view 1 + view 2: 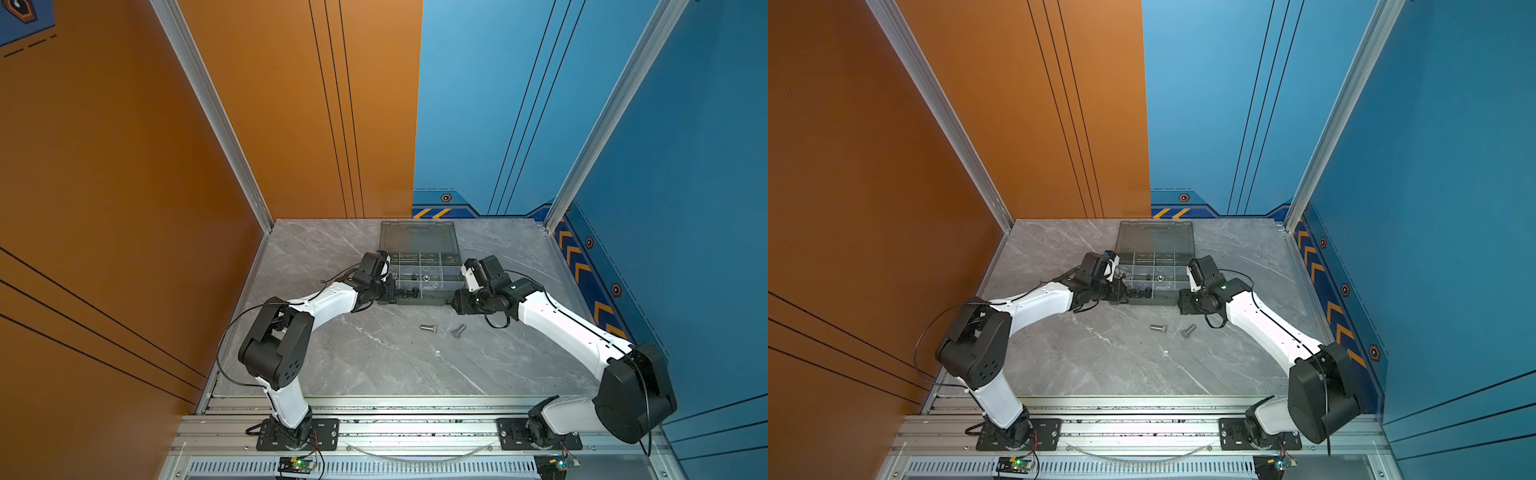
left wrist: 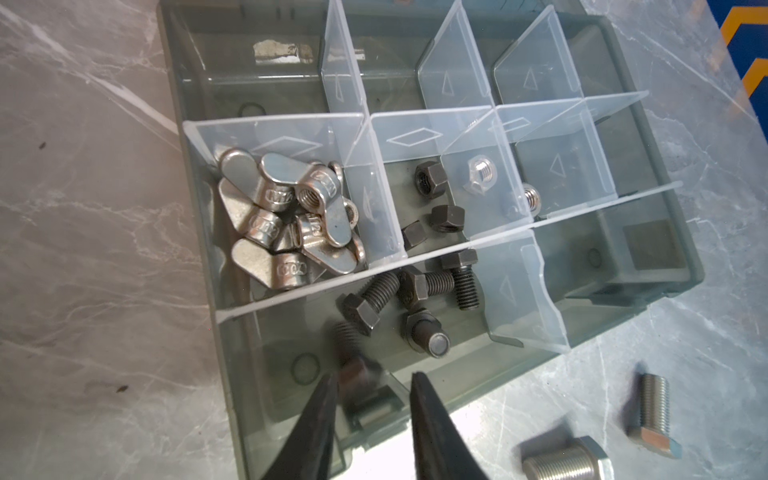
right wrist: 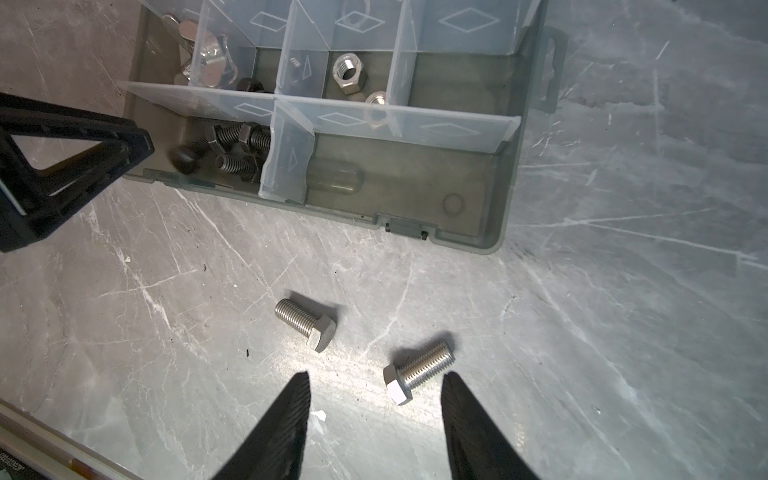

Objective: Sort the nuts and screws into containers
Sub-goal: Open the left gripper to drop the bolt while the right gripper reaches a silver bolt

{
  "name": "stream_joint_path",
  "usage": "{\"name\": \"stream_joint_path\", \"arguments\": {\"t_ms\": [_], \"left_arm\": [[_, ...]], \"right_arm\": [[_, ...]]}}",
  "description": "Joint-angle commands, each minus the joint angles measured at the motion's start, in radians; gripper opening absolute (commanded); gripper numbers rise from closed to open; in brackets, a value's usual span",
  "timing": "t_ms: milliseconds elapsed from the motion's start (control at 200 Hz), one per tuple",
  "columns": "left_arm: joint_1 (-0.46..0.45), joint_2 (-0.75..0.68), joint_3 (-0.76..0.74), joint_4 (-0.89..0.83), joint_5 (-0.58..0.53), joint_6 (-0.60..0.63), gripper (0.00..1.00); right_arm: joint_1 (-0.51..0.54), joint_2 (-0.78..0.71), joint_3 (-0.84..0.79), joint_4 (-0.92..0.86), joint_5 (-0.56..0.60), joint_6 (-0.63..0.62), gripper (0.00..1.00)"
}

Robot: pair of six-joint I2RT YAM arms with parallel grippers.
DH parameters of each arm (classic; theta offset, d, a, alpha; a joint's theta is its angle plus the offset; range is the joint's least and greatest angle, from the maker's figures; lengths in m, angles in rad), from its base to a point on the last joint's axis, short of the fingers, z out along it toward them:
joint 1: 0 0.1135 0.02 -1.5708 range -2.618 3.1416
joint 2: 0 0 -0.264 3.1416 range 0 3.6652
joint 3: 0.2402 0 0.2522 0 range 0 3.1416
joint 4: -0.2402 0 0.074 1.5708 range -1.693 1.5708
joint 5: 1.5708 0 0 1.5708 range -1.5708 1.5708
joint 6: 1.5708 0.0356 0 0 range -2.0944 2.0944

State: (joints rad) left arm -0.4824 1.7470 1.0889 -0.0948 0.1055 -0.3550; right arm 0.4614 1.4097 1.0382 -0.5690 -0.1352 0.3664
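Over organiser case [image 3: 415,187] near-left compartment: left gripper [image 2: 372,374] jaws parted, blurred black bolt [image 2: 351,353] loose between them, four more lying inside; right gripper [image 3: 376,376] spread, empty, above two silver hex bolts [image 3: 305,324] on table [image 3: 582,332].

2 white arms [image 1: 328,301], black joints [image 1: 274,349], looped black cables [image 1: 217,357], black ribbed tool fingers [image 3: 278,432]
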Motion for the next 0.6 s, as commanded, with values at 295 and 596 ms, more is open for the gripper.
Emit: {"name": "stream_joint_path", "arguments": {"t_ms": [295, 596], "left_arm": [[0.006, -0.062, 0.013, -0.012, 0.044, -0.011, 0.67], [0.007, -0.192, -0.052, 0.010, 0.248, -0.065, 0.95]], "right_arm": [[0.020, 0.003, -0.029, -0.061, -0.084, -0.172, 0.54], [0.094, 0.083, -0.032, -0.027, -0.074, -0.375, 0.55]]}}
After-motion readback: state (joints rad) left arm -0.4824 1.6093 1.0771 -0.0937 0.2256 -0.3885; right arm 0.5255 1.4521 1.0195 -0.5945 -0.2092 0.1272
